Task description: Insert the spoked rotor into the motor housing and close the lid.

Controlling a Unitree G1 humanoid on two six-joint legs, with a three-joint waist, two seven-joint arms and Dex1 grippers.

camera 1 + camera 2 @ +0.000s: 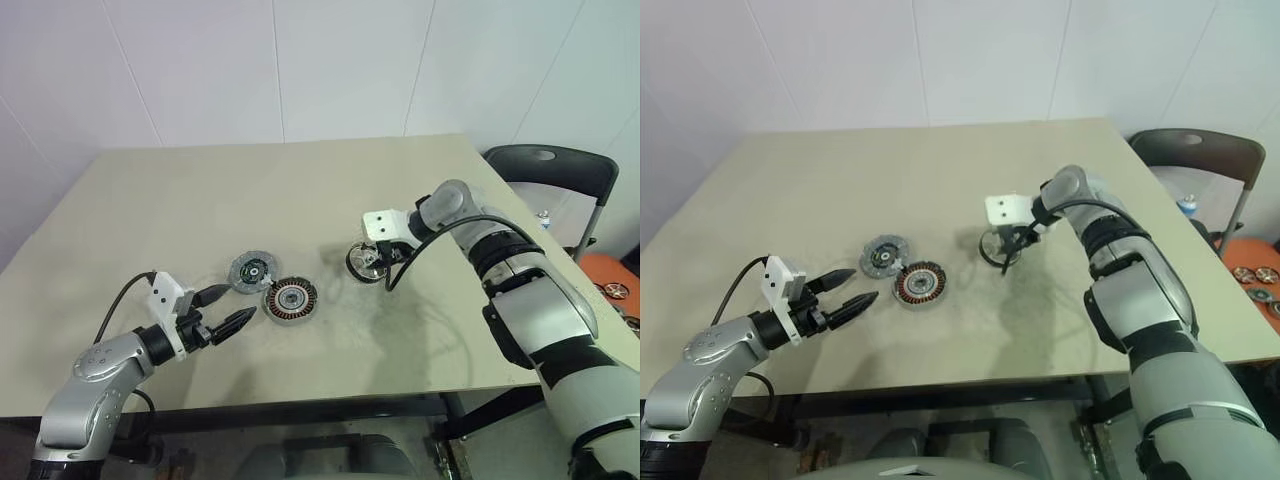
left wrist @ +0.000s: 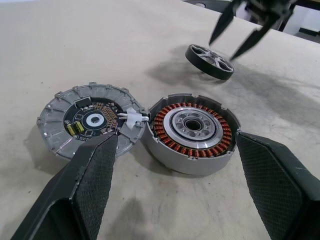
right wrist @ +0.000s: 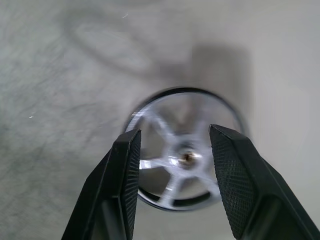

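The spoked rotor (image 1: 365,261) is lying tilted on the beige table (image 1: 300,180), right of centre in the head view. The right gripper (image 2: 239,35) is hanging just above it, fingers apart, clear of the wheel. Left of centre, the motor housing (image 1: 290,300) is sitting open, touching the lid (image 1: 251,271) at its upper left. The left gripper (image 1: 222,310) is hovering beside the housing at lower left, jaws spread wide, holding nothing.
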